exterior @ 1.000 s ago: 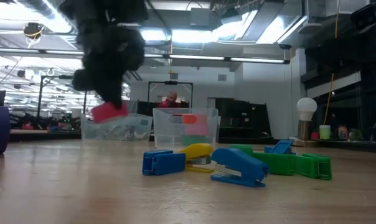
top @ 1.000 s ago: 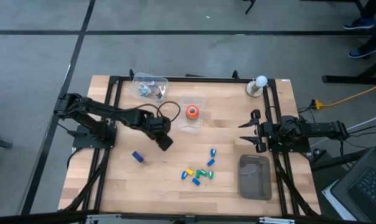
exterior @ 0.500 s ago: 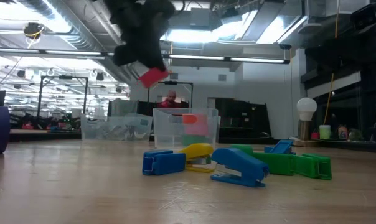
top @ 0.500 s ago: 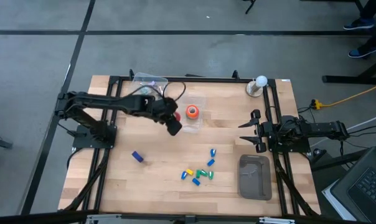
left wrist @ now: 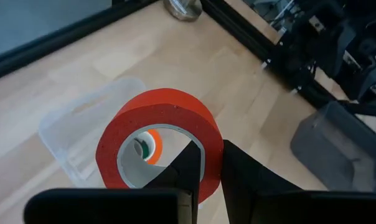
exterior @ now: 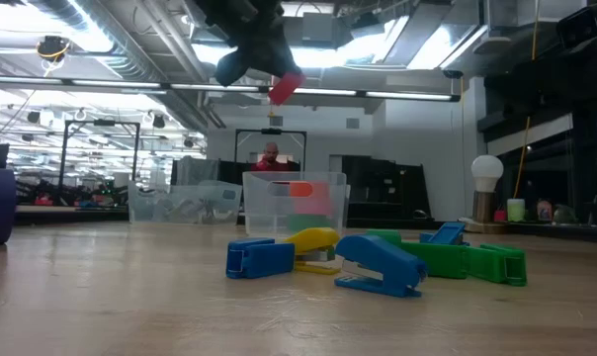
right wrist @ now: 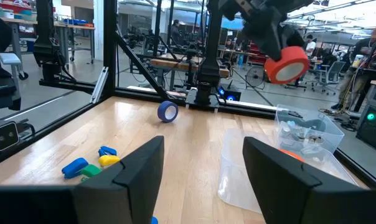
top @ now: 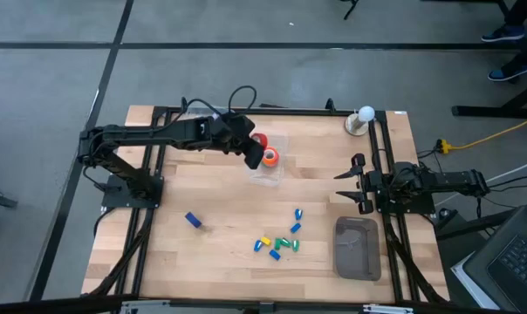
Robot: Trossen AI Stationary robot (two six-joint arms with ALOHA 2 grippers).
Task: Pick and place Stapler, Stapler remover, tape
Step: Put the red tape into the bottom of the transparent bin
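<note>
My left gripper [top: 250, 150] is shut on a red tape roll [top: 260, 140], held in the air over a clear box [top: 269, 167] at the table's far middle. An orange tape roll [top: 270, 157] lies in that box and shows through the red roll's hole [left wrist: 149, 147]. In the low view the red roll [exterior: 284, 86] hangs high above the box [exterior: 294, 204]. My right gripper [top: 344, 186] waits open at the right side, touching nothing. Small coloured staplers [top: 279, 244] lie in a heap near the front. My left gripper [left wrist: 210, 154] pinches the red roll's wall [left wrist: 211, 142] with one finger [left wrist: 187, 169] inside the ring and the other [left wrist: 244, 177] outside. The fingers slant down from the table's left. The roll is lifted clear, tilted, above the clear box.
A blue roll [top: 192, 219] lies on the left front. A second clear box [top: 209, 122] with small items stands at the far left. A grey tray [top: 357, 248] sits at the right front, and a white ball on a stand [top: 364, 117] at the far right.
My left gripper, with the red roll in its hold, has moved up and toward the table's far edge and right, from the middle-left of the table to above the clear box. The roll has stayed in the fingers throughout.
</note>
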